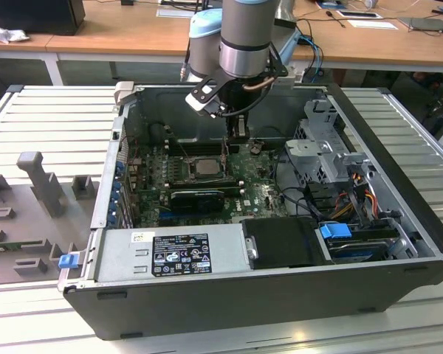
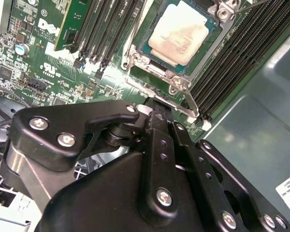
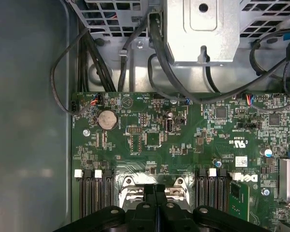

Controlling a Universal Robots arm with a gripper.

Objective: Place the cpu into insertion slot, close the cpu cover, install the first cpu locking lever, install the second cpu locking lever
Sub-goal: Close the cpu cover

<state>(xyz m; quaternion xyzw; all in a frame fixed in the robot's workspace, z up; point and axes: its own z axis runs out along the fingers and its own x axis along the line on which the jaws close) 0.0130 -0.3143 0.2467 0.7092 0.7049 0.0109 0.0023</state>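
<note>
Several grey fixture blocks (image 1: pixel 40 181) stand on the slatted table (image 1: pixel 52 110) at the exterior view's left, close beside the open computer case (image 1: pixel 280 295), whose power supply (image 1: pixel 170 254) sits along its near wall. Moving rightward, the cpu (image 1: pixel 204 166) lies flat in its socket on the motherboard (image 1: pixel 258 195), pale metal top up. In the second wrist view the cpu cover (image 2: pixel 154 72) looks to be raised on its hinge beside it as a thin silvery frame. Just to the exterior view's right of the chip, the claw (image 1: pixel 235 141) hangs from the arm (image 1: pixel 247 37), low over the board at the socket's edge. In the first wrist view its fingers (image 3: pixel 150 193) are pressed together with only a seam between them. I see nothing pinched there, though a thin wire lever (image 2: pixel 191 104) runs close by the tips. Farther right sits the metal drive cage (image 1: pixel 325 147). By my judgement the chip would be light, stiff and flat, slippery on its metal lid and delicate on its contact side, so it is best held by two opposite edges and kept level. The cover is thin rigid sheet on a hinge, best pushed at its free rim, and the lever looks springy, best caught near its bent end.
</note>
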